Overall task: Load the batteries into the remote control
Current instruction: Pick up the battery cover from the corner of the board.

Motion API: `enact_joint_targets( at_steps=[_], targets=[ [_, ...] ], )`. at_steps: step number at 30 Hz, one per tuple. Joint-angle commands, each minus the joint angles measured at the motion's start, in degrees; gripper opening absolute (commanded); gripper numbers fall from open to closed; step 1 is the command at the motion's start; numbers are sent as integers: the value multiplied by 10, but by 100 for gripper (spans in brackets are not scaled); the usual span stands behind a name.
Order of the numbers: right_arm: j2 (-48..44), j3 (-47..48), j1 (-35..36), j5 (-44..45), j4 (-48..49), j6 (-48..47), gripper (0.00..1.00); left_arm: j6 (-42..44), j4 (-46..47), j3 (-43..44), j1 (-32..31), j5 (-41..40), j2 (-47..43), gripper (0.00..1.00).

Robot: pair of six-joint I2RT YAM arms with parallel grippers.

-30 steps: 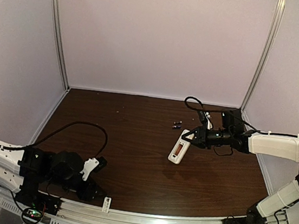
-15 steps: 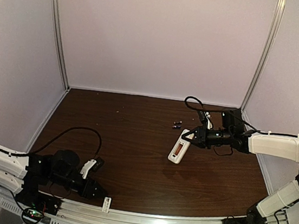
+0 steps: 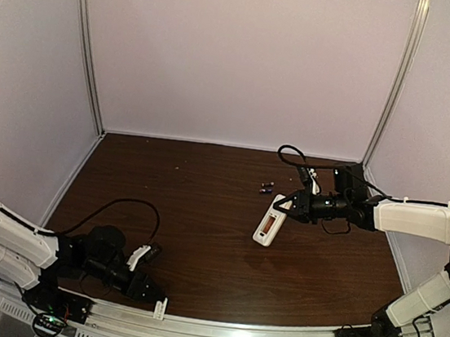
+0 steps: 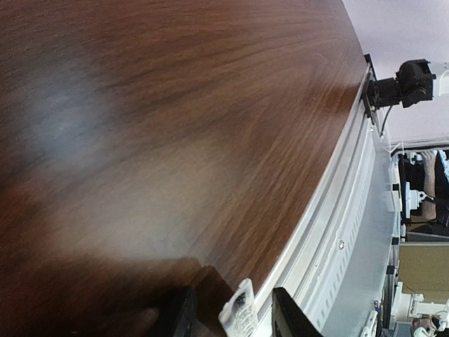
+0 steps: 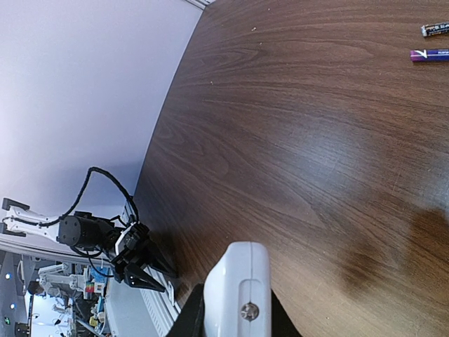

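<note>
The white remote control [image 3: 270,222] lies slanted right of centre, and my right gripper [image 3: 288,207] is shut on its far end. In the right wrist view the remote control [image 5: 238,288] fills the space between the jaws of the right gripper [image 5: 235,319]. Two small batteries [image 3: 268,188] lie on the table just behind it; one battery [image 5: 438,29] and a purple one [image 5: 429,55] show at the top right of that view. My left gripper [image 3: 156,297] is low at the front edge, open, its jaws on either side of a small white plastic piece [image 4: 240,316] without touching it.
A metal rail [image 3: 230,329] runs along the table's front edge, right under the left gripper. A black cable [image 3: 134,205] loops over the table by the left arm, another cable [image 3: 292,154] behind the right gripper. Pale walls close the back and sides.
My left arm has stretched lower toward the front edge and its gripper has come around the small white piece, its jaws narrowing. The right arm and the remote control have not moved.
</note>
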Motion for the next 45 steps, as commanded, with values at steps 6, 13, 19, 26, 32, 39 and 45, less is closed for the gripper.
enact_joint_targets(
  at_steps=[6,13,19,26,32,39,45],
  targets=[
    [-9,4,-4,-3,-10,-14,0,-8,174,-32,3,69,81,25],
    [-8,5,-4,-3,-10,-13,0,-17,204,-35,3,76,87,5],
    [-7,5,-4,-3,-12,-14,0,-38,246,-45,20,87,97,0],
    [-8,8,-4,1,-19,-20,0,-64,275,-55,36,99,97,0],
    [-4,9,-4,1,-20,-21,0,-65,240,-40,43,81,65,0],
    [-3,12,-4,4,-26,-28,0,-78,201,-19,59,98,20,0],
    [3,11,-4,4,-20,-26,0,-81,220,-4,51,121,43,0]
  ],
)
